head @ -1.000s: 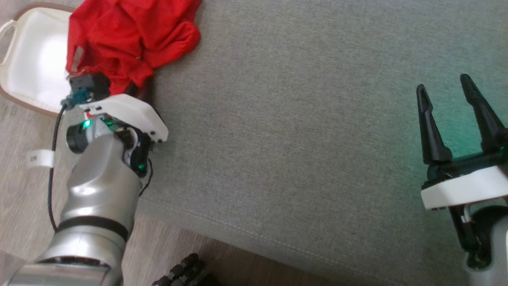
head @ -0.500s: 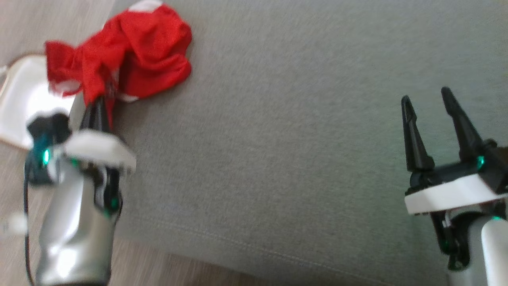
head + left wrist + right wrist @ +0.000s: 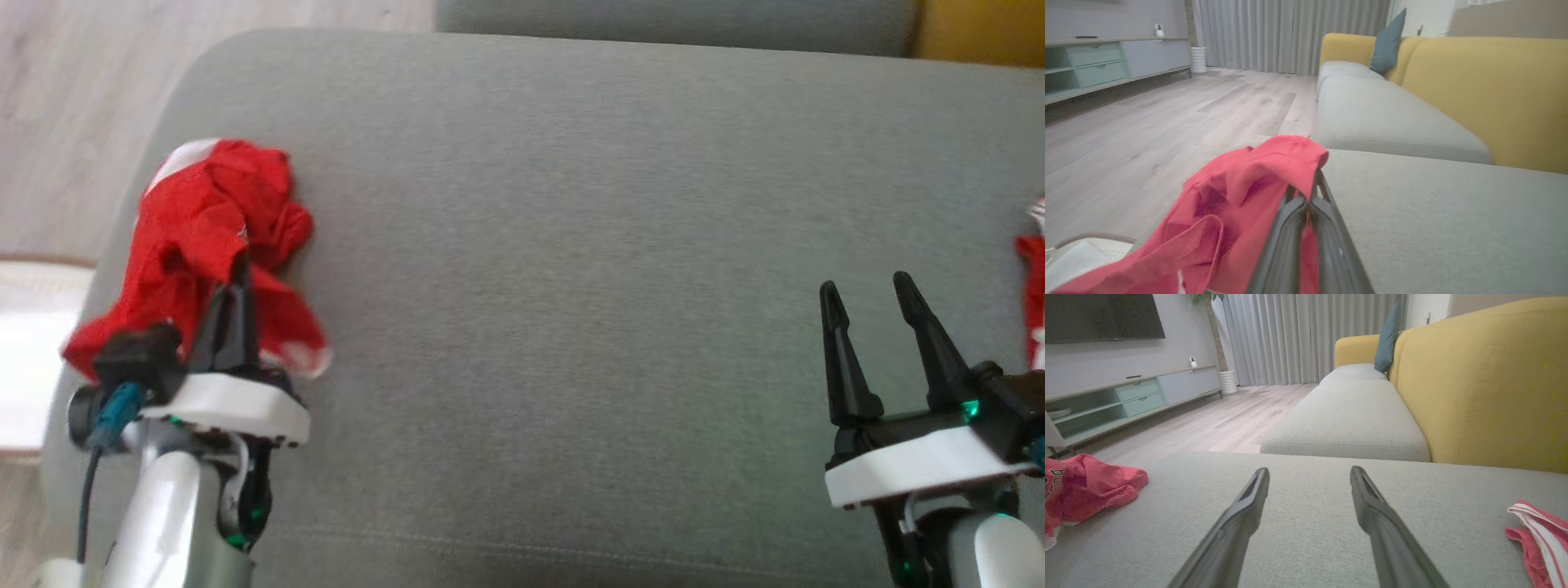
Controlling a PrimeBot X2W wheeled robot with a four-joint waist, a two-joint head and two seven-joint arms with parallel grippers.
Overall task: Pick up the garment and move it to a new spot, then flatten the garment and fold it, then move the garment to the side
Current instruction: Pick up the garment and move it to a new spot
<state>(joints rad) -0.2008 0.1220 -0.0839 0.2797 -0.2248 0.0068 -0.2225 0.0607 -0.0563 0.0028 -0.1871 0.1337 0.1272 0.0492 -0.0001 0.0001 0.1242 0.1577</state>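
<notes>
A living room with a pale wood floor (image 3: 82, 122), grey curtains (image 3: 1306, 335) and a low cabinet (image 3: 1126, 400) along the far wall. In front of the robot lies a wide grey sofa cushion (image 3: 571, 245). Beyond it is a second grey seat with a yellow backrest (image 3: 1486, 384) and a teal pillow (image 3: 1386, 339) leaning in the corner.

The red garment (image 3: 204, 220) sits bunched in a heap at the left end of the cushion, close to its rounded corner. Part of it hangs over the left edge toward a white tub (image 3: 33, 351) on the floor. The left claw (image 3: 238, 282) is pressed together and pinches a fold of the garment. In the left wrist view the cloth drapes over and to the left of the two fingers, which meet with red fabric between them.

The right claw (image 3: 865, 286) is spread wide with nothing between its fingers, low over bare cushion, well apart from the garment. At the right edge of the cushion lies another red cloth with white stripes (image 3: 1033, 294), just beside that claw and not touching it.
</notes>
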